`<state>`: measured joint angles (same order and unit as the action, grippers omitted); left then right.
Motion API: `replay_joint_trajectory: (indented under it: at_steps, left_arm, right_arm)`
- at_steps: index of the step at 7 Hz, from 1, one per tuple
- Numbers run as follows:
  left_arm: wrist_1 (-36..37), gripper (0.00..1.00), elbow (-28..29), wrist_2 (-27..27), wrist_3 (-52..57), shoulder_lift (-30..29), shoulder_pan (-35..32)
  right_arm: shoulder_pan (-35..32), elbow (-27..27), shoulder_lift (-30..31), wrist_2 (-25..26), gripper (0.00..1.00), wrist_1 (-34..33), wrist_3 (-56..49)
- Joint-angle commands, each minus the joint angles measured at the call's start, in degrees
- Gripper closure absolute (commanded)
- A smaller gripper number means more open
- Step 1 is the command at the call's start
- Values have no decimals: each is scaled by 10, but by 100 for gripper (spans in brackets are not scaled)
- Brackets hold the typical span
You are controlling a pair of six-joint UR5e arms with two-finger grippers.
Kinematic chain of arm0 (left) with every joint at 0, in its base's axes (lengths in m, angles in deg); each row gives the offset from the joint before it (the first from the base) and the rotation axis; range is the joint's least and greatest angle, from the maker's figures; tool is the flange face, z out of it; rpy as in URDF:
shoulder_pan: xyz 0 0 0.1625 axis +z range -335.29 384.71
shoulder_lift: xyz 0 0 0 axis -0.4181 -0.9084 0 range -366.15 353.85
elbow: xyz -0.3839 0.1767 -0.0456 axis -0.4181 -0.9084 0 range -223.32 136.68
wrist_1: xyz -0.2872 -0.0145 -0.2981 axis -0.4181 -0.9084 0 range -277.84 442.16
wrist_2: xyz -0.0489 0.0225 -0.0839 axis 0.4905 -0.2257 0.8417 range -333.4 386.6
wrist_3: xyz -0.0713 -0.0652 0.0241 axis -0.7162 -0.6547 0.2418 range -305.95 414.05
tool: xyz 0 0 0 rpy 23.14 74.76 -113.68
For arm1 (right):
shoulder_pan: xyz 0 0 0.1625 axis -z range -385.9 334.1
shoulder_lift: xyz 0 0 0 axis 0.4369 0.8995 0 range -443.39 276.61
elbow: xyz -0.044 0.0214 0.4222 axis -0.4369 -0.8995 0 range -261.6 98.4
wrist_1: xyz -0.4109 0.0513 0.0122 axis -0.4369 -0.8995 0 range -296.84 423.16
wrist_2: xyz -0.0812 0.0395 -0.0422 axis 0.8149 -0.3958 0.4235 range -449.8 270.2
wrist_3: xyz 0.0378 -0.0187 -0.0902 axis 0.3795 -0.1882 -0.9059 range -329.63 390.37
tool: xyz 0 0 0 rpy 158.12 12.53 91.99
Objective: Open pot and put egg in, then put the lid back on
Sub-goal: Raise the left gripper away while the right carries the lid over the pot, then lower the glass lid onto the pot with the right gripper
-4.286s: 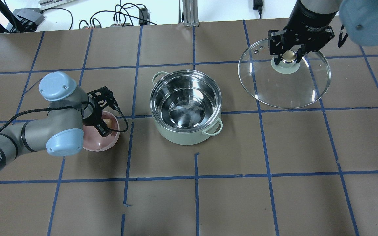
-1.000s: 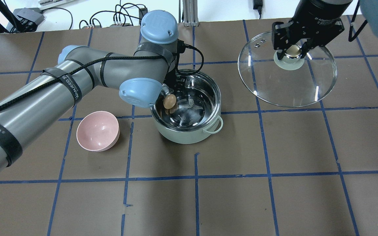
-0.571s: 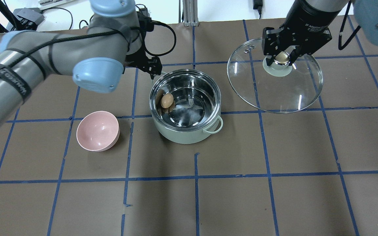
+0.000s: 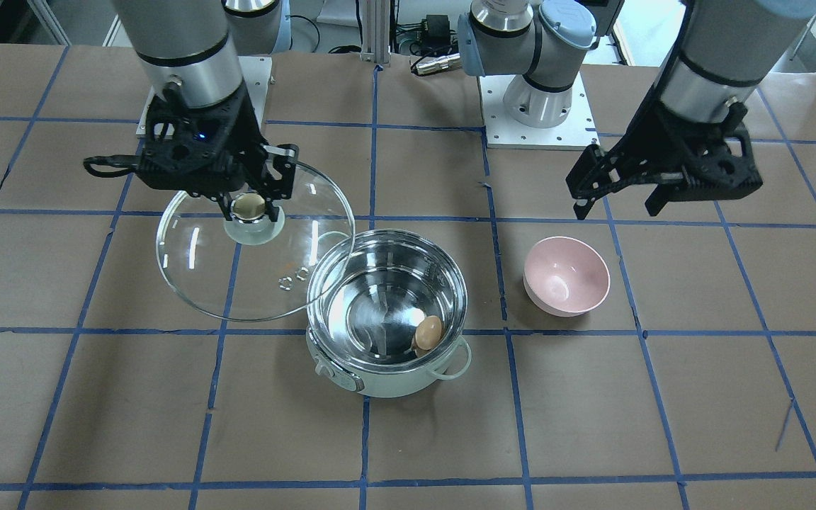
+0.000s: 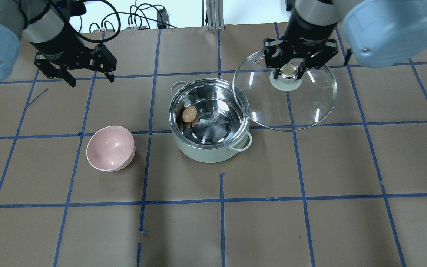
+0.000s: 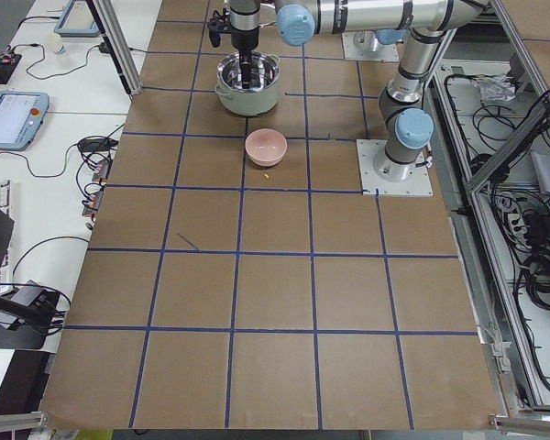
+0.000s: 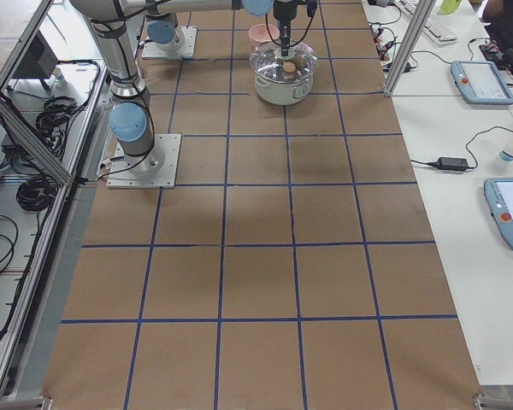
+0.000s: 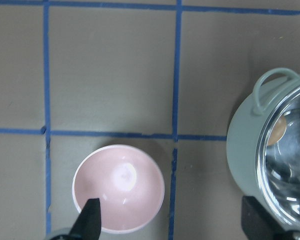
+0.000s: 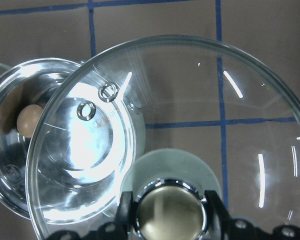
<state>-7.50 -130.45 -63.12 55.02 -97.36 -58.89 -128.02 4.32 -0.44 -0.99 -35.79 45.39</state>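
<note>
The mint-green pot [image 5: 206, 154] stands open mid-table. The brown egg [image 5: 189, 114] lies inside it against the left wall, and shows in the front view [image 4: 428, 331] too. My right gripper [image 5: 289, 72] is shut on the metallic knob of the glass lid [image 5: 310, 107] and holds it in the air to the right of the pot. The lid's left edge overlaps the pot's rim. My left gripper [image 5: 92, 79] is open and empty, high above the table, back and left of the pot. The right wrist view shows the knob [image 9: 167, 210] between the fingers and the egg [image 9: 30, 120] just outside the lid's edge.
An empty pink bowl [image 5: 110, 148] sits left of the pot, below my left gripper in the left wrist view [image 8: 118, 187]. Cables and boxes lie past the table's far edge [image 5: 135, 22].
My left gripper has let go of the egg in the pot and drawn away to the back left. My right gripper has carried the lid leftward until its edge overlaps the pot.
</note>
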Motion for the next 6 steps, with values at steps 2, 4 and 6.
replay_joint_trajectory:
  at_steps: [2, 4, 6]
  left_arm:
    - [-58, 0, 36, -26, 5, 15, -2]
    - [-9, 1, 13, -25, -11, 15, -2]
    - [2, 1, 3, -26, -12, 28, -4]
  right_arm:
    - [-73, -2, -73, -22, 80, -100, 98]
    - [-94, -3, -102, -22, 80, -137, 128]
    - [-113, -3, -123, -21, 80, -165, 157]
